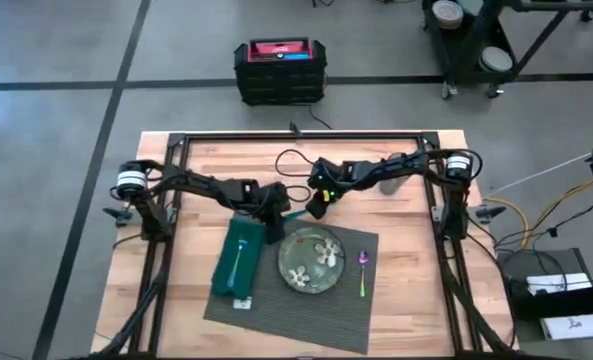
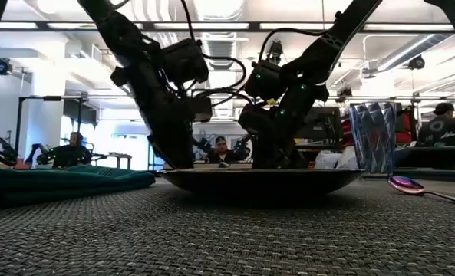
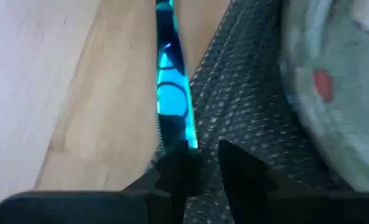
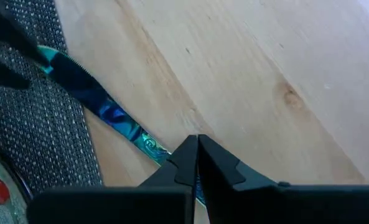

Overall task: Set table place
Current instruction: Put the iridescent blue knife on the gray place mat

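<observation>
A dark grey placemat [image 1: 276,315] lies on the wooden table [image 1: 416,300]. On it are a green patterned plate [image 1: 311,262], a green napkin [image 1: 224,272] with a fork [image 1: 239,256] on top, and a purple spoon [image 1: 363,268]. An iridescent blue knife [image 4: 103,109] lies along the mat's far edge. My right gripper [image 4: 196,140] is shut on its handle end. My left gripper [image 3: 203,152] stands at the serrated blade's tip [image 3: 183,140], its fingers a little apart. My right gripper pinches the knife's handle [image 4: 159,149] between its two fingers, which come from above and lie across it. The knife runs low over the wood toward the mat's far edge; whether it rests there, I cannot tell. My left gripper has one finger [image 3: 175,171] over the blade's tip; whether it touches, I cannot tell.
A clear glass [image 2: 373,138] stands on the table beyond the mat, under the right arm. Bare wood lies to the left and right of the mat. A black and red case [image 1: 279,68] sits on the floor beyond the table. People sit in the room behind.
</observation>
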Robot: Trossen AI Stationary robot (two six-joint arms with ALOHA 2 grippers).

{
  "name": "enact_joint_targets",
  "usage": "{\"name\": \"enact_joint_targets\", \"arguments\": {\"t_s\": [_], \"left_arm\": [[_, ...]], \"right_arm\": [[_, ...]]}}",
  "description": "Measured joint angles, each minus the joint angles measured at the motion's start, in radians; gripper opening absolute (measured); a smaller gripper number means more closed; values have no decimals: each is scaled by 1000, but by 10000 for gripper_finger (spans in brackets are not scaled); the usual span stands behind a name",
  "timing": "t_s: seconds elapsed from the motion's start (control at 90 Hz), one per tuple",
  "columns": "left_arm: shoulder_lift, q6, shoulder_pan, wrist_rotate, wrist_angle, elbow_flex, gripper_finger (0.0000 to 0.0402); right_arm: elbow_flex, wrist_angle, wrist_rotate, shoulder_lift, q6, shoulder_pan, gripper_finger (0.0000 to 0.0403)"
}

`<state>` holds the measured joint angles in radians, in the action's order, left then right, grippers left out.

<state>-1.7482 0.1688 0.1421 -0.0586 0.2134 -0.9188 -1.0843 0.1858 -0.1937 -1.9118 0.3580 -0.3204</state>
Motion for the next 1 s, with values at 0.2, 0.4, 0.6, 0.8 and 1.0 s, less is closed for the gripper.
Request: {"name": "enact_joint_targets", "arguments": {"t_s": [0.2, 0.4, 0.6, 0.8, 1.0], "left_arm": [[-5, -29, 5, 146, -8, -1, 75], [-1, -50, 30, 209, -43, -1, 75], [-1, -79, 65, 236, -100, -1, 75], [-27, -108, 107, 235, -206, 0, 75], [4, -95, 100, 233, -134, 0, 75]], "right_arm": [[-2, 47, -4, 3, 0, 21, 0], [-3, 66, -4, 4, 0, 47, 0], [-4, 68, -13, 6, 16, 48, 0], [-3, 64, -17, 7, 12, 50, 0], [0, 95, -28, 36, -42, 42, 0]]}}
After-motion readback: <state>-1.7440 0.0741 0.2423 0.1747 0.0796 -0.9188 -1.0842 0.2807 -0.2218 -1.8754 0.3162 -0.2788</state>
